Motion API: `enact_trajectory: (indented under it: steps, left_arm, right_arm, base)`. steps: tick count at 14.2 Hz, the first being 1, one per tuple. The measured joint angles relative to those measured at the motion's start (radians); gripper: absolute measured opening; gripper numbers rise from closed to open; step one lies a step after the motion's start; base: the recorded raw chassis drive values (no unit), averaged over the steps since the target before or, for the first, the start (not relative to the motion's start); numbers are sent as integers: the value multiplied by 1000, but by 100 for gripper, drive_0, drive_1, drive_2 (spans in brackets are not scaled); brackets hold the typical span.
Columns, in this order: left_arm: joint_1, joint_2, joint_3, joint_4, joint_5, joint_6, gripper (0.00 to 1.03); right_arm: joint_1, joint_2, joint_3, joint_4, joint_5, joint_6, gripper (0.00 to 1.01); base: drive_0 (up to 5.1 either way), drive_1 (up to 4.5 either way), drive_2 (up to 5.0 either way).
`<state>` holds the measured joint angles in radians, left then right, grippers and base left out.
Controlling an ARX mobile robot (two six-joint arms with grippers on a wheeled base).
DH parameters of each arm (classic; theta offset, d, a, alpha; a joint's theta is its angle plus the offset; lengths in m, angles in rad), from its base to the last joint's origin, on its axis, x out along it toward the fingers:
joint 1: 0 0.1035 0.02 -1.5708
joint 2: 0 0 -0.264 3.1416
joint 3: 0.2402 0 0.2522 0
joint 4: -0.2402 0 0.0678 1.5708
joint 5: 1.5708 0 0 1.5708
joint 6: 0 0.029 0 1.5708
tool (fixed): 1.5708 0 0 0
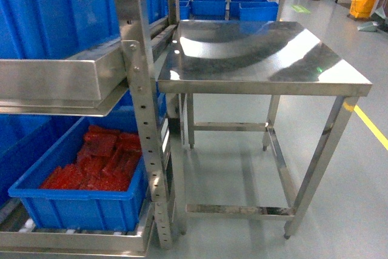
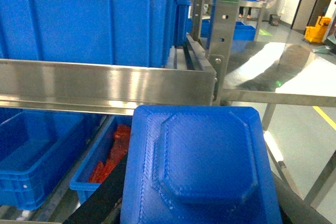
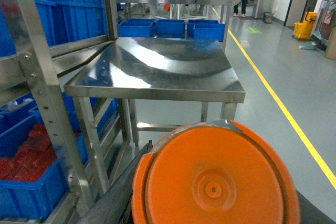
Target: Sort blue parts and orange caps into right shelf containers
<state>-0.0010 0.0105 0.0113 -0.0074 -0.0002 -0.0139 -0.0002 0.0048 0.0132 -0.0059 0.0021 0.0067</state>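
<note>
Beside your steel surface [image 1: 260, 47] stands the shelf rack [image 1: 142, 125] with its blue crates [image 1: 79, 201], while a blue part [image 2: 202, 166] and orange cap [image 3: 215, 177] fill the wrist views, each tool's grip hidden.

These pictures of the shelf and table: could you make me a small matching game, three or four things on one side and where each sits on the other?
Things:
1. blue octagon-topped part
2. orange cap
3. red pieces
4. yellow mop bucket

Places:
A. in a blue crate on the lowest shelf level
B. close up in the right wrist view
C. far back on the floor, at right
D. close up in the left wrist view

Pairs: 1-D, 2-B, 3-A, 4-C
</note>
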Motion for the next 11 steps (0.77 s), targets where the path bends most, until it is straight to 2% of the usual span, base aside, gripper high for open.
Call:
enact_trajectory:
  steps: [11]
  left_arm:
    - [0,0,0,0,-1,0,42]
  right_arm:
    - [0,0,0,0,-2,0,43]
  base:
    - [-491,255,255]
